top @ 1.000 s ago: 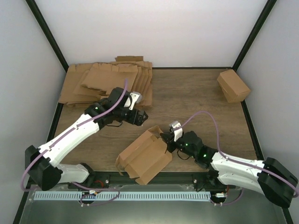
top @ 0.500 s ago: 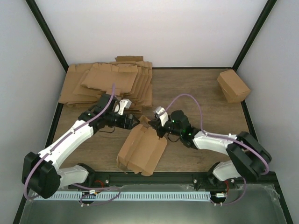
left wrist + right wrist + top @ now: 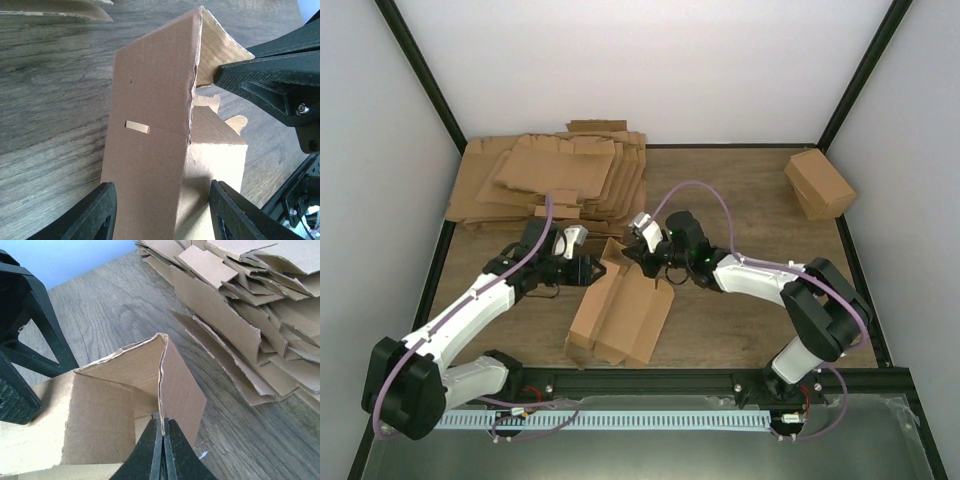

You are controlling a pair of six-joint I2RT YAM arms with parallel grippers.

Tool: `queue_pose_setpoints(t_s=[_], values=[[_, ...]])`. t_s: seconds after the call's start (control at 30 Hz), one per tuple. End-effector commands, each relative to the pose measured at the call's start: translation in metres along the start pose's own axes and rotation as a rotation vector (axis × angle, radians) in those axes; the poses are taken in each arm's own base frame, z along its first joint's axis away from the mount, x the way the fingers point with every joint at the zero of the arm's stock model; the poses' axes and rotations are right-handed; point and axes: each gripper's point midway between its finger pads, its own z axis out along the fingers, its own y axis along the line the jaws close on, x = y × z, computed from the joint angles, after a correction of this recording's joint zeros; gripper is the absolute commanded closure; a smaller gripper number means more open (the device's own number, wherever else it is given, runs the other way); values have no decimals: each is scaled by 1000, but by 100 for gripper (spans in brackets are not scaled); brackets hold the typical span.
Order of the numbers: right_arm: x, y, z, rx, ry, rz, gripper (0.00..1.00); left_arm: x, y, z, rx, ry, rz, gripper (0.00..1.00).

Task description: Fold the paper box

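white arm links [image 3: 460, 310] with black joints [image 3: 820, 305], looping lilac cables [image 3: 695, 190], black angular fingers [image 3: 95, 215], a silver screw [image 3: 301, 108].

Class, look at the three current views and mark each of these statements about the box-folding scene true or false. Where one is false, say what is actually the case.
1. The right gripper is shut on an edge of the paper box. True.
2. The left gripper has one finger on each side of the paper box. True.
3. The pile of flat sheets lies at the near right corner of the table. False: it lies at the far left.
4. The brown cuboid sits on top of the pile. False: it stands alone at the far right corner.
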Motion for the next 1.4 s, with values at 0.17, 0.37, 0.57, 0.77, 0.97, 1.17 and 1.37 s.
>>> queue_pose_setpoints(t_s=[0.17,0.37,0.57,0.77,0.97,1.17,1.37], values=[[-34,-1,-1,22,55,67,99,-9,-4,-1,54,-82,-64,49],[-53,8,2,64,105,96,99,-11,-8,-3,66,-84,-63,50],[-38,15,1,117,146,117,99,-10,-9,-6,77,-95,-79,50],[-7,15,-3,168,180,96,95,-1,-5,-2,73,-73,-83,51],[8,5,-10,222,193,26,96,11,-5,7,100,-13,-79,51],[15,6,-11,223,177,26,95,19,-10,12,137,40,-71,45],[13,10,-18,210,143,56,92,23,-11,14,144,65,-65,50]])
